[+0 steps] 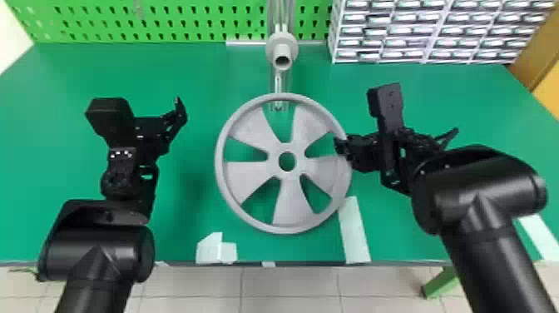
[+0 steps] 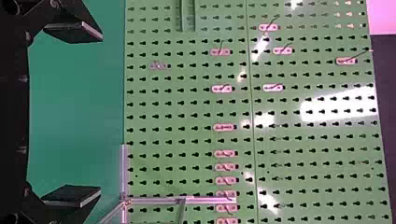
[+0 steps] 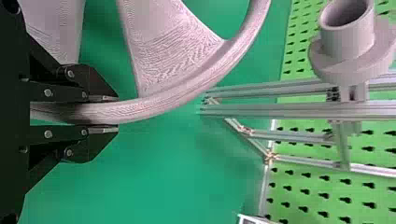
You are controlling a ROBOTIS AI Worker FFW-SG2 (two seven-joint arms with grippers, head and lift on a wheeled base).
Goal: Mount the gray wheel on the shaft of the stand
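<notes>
Gray wheel (image 1: 291, 199) is smack mid-frame in the head view, its right-side rim pinched by the right gripper (image 1: 342, 147). Shaft (image 1: 283, 49) pokes out top center; left gripper (image 1: 176, 118) hangs at left, fingers spread wide.

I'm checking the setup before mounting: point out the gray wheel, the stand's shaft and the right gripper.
Gray wheel (image 1: 291, 204): head view, a lower spoke.
Shaft (image 3: 348, 42): right wrist view, its outer side.
Right gripper (image 3: 110, 114): right wrist view, midway between its fingertips.

the five-spoked gray wheel (image 1: 289, 199), gripped by its rim, is before the stand's (image 3: 280, 110) hollow shaft (image 1: 283, 48).
</notes>
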